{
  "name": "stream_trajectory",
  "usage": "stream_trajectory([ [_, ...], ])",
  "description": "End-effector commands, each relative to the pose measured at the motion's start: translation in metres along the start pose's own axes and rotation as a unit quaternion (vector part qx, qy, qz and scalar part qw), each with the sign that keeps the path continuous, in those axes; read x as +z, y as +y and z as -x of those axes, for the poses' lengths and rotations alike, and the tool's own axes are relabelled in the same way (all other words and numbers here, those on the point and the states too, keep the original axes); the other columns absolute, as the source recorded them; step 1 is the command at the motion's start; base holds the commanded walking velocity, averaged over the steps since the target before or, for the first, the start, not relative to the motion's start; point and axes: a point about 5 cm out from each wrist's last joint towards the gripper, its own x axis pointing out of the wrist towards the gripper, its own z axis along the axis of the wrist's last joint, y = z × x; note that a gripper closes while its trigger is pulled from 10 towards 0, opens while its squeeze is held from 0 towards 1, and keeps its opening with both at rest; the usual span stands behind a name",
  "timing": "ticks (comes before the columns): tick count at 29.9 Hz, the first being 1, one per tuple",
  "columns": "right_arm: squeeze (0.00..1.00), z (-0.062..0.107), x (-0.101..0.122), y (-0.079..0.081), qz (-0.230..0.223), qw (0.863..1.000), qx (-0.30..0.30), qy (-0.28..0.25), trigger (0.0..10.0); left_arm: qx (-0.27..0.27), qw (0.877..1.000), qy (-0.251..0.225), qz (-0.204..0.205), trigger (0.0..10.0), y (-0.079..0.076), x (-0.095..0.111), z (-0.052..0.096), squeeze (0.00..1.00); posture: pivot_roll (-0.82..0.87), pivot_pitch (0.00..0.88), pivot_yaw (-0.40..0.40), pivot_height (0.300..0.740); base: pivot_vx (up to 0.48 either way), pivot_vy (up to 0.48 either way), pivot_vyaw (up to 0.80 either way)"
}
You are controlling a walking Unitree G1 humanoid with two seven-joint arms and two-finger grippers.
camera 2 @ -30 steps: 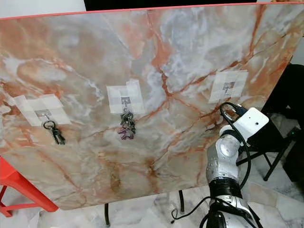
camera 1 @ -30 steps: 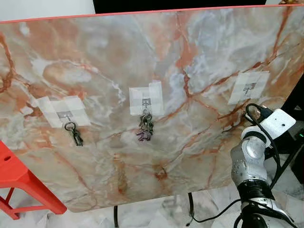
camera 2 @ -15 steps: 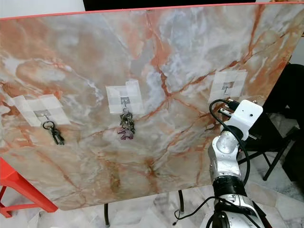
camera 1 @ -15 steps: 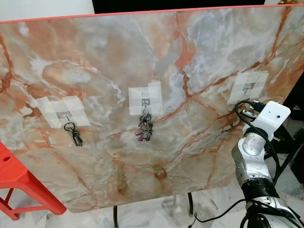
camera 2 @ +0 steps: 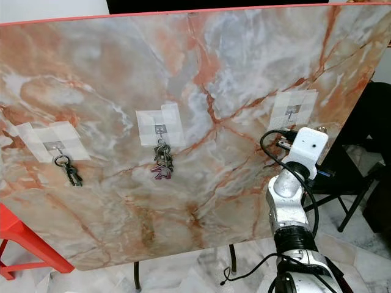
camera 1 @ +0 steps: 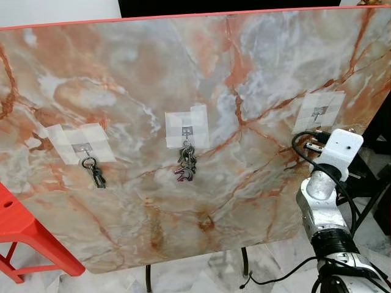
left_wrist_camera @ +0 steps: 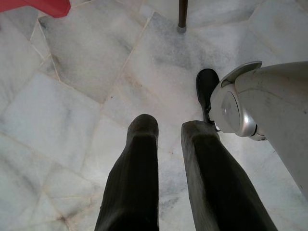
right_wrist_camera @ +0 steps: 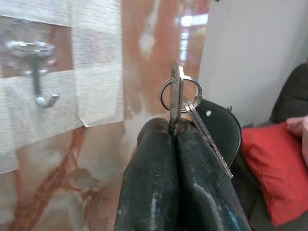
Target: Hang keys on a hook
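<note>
Keys (right_wrist_camera: 179,98) clamped in right end effector (right_wrist_camera: 174,132) beside the hook (right_wrist_camera: 36,72); misaligned ring could miss it.

Orange-veined marble board (camera 1: 153,73) (red-edged), silver keys (right_wrist_camera: 179,98), red cushion (right_wrist_camera: 276,163)

Right arm (camera 1: 321,210) — silver, raised from the lower right, forearm nearly upright, its white wrist camera housing (camera 1: 339,146) uppermost, a black cable looping beside it. Right gripper (right_wrist_camera: 174,132) — black fingers pressed flat together, pinching a key ring with keys (right_wrist_camera: 180,94) at the tips. Left gripper (left_wrist_camera: 169,129) — hanging idle, pointed down at the floor, its two black fingers slightly apart, nothing between them.
</note>
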Motion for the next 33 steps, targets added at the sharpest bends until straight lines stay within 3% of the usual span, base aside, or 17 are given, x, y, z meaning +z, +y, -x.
stream_trajectory([
  [1,0.0,-0.001,0.002,0.003,0.009,1.0,0.002,-0.002,10.0,-0.002,1.0,0.001,0.006,10.0,-0.001,-0.001,0.0,0.0,0.07,0.0,-0.018,0.73,0.0,0.0,0.0],
  [16,0.0,0.001,-0.002,0.011,0.066,0.997,0.031,-0.003,10.0,-0.004,1.0,0.001,0.007,10.0,-0.001,-0.001,0.0,0.0,0.07,0.0,-0.02,0.73,0.0,0.0,0.0],
  [33,0.0,-0.005,0.006,0.02,0.096,0.994,0.058,-0.02,10.0,-0.002,1.0,0.001,0.009,10.0,-0.001,-0.001,0.0,0.0,0.08,0.0,-0.022,0.73,0.0,0.0,0.0],
])
